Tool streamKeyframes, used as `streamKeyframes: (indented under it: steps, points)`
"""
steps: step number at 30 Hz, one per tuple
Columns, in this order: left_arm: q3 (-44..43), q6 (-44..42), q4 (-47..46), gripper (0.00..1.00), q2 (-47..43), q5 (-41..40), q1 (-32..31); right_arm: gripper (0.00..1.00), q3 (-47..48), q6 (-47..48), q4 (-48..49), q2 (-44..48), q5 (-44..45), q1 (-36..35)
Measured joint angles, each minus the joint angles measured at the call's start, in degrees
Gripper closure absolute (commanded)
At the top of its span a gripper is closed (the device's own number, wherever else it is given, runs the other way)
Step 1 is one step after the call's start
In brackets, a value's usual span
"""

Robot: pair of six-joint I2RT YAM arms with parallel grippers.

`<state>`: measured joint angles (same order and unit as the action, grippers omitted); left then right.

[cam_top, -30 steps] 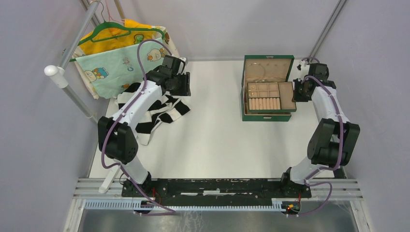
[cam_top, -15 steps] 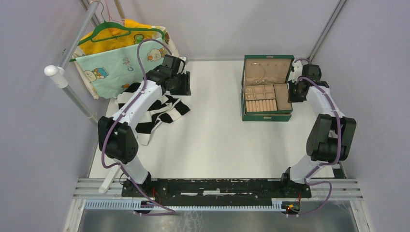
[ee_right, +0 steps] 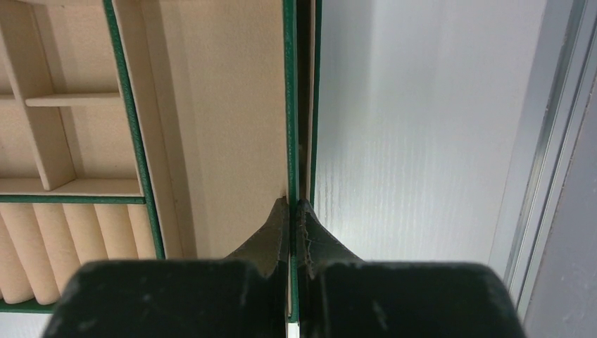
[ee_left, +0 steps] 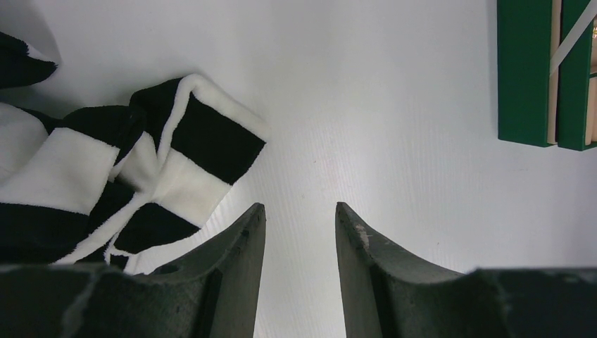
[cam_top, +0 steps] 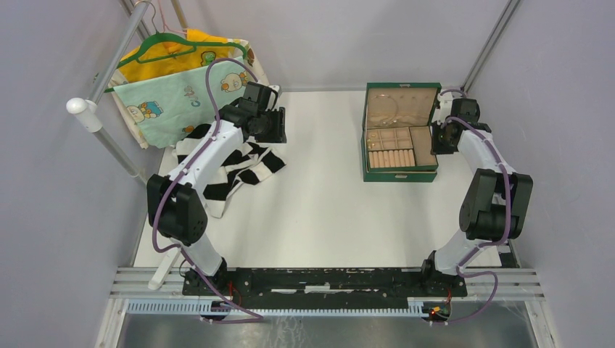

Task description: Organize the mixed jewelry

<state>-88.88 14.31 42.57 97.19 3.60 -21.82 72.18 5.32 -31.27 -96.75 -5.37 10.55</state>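
A green jewelry box [cam_top: 400,175] stands open at the back right. A thin silvery wire hoop [cam_top: 389,107] lies in its tan lid; the tiny gold-tan pieces are too small to make out. The tan compartment tray with green rim [cam_top: 426,145] sits in the box and fills the left half of the right wrist view [ee_right: 218,127]. My right gripper [cam_top: 438,138] is shut on the tray's right rim [ee_right: 288,105], one finger on each side, as the right wrist view [ee_right: 293,204] shows. My left gripper [cam_top: 279,127] is open and empty above the table, far left of the box [ee_left: 297,208].
A black-and-white striped cloth [cam_top: 239,163] lies under the left arm and shows in the left wrist view [ee_left: 176,155]. Baby clothes on a green hanger [cam_top: 181,80] hang from a rack [cam_top: 109,138] at the back left. A metal rail [ee_right: 542,141] runs right of the box.
My right gripper moved down and left with the tray in it; the tray went from sticking out over the box's right side to sitting inside the box. The left arm has not moved.
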Motion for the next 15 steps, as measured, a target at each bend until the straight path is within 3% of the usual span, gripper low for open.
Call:
streamKeyframes:
  steps: [15]
  points:
    - [0.1,0.8,0.0,0.52,-0.1,0.0,0.0,1.00,-0.6,-2.5,1.9,-1.6,-0.2,0.0]
